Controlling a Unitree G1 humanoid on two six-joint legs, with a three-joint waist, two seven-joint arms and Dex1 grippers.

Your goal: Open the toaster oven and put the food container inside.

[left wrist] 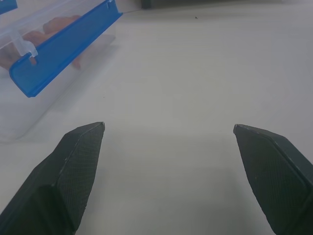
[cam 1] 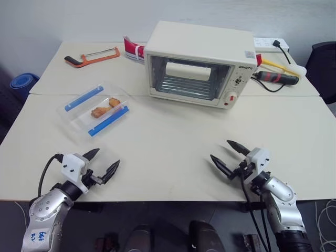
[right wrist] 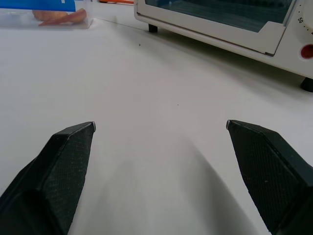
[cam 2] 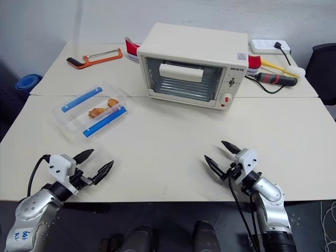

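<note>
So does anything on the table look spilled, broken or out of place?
Nothing stands out. The container lies flat with its lid on, turned at an angle to the table edge, and the oven stands upright, door shut.

Clear plastic food container (cam 1: 95, 109) on matt table (cam 1: 168, 142).

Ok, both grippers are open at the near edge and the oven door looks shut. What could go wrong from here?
1. The cream-white boxy toaster oven stands loose on the table; pulling its closed glass door may drag it forward.
2. The clear rectangular plastic food container with blue clips lies at an angle to the left gripper, so a grasp could slip.
3. The right gripper is nearer the oven; both arms reaching inward could collide.
</note>
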